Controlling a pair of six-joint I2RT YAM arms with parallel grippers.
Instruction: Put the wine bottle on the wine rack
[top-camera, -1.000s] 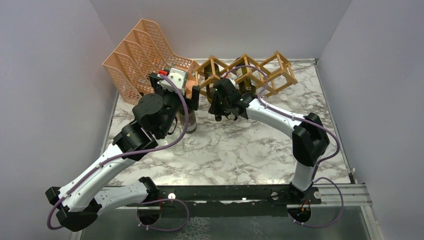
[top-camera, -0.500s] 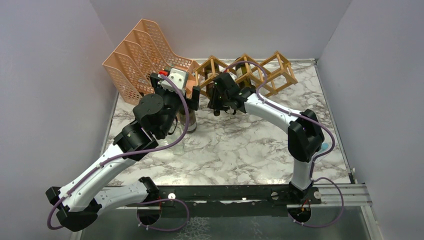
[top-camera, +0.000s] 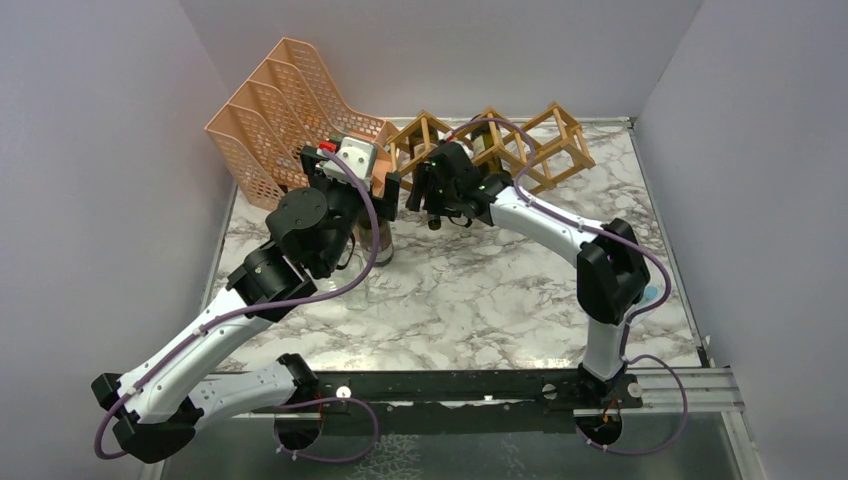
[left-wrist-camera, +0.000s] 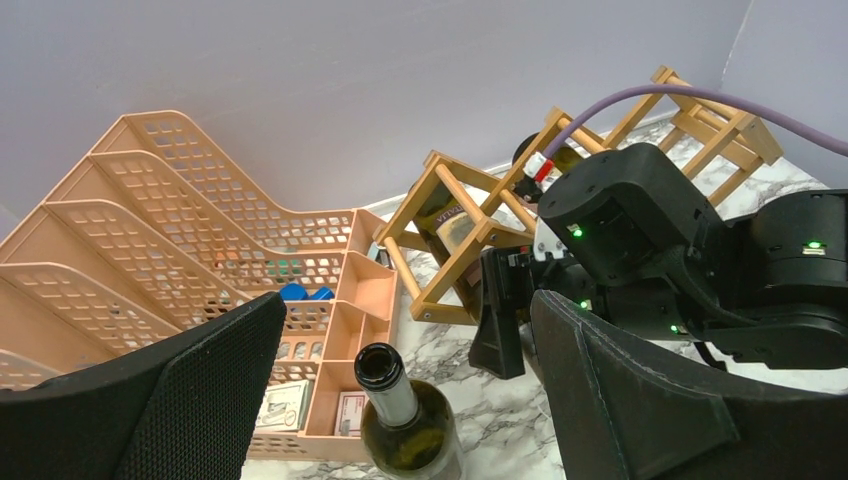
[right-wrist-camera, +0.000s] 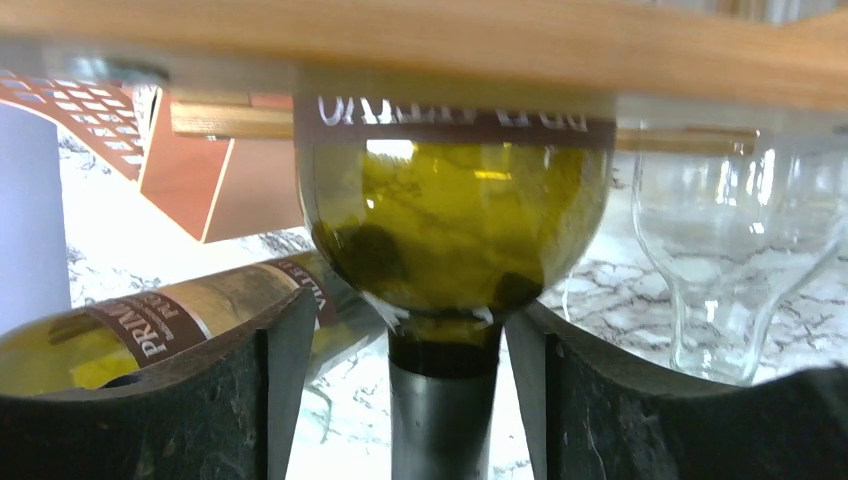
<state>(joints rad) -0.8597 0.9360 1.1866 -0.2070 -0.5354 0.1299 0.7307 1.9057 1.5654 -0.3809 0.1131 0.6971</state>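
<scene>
**Wine bottle (right-wrist-camera: 455, 220) sat in the rack's end cell**

It lay in the wine rack (right-wrist-camera: 450, 40), in the cell nearest the peach file organizer (top-camera: 290, 100). Its green body was under a wooden slat and its neck pointed out toward the right gripper (right-wrist-camera: 408, 315). That gripper's fingers stood on either side of the neck, not clamped, and the marble table (top-camera: 480, 290) showed through a gap on one side. A clear glass bottle (right-wrist-camera: 730, 260) sat just beside it. The left gripper (left-wrist-camera: 408, 300) hung spread wide over an upright bottle (left-wrist-camera: 400, 420) standing on the table in front of the organizer. One finger was on each side, and neither touched the glass.
</scene>
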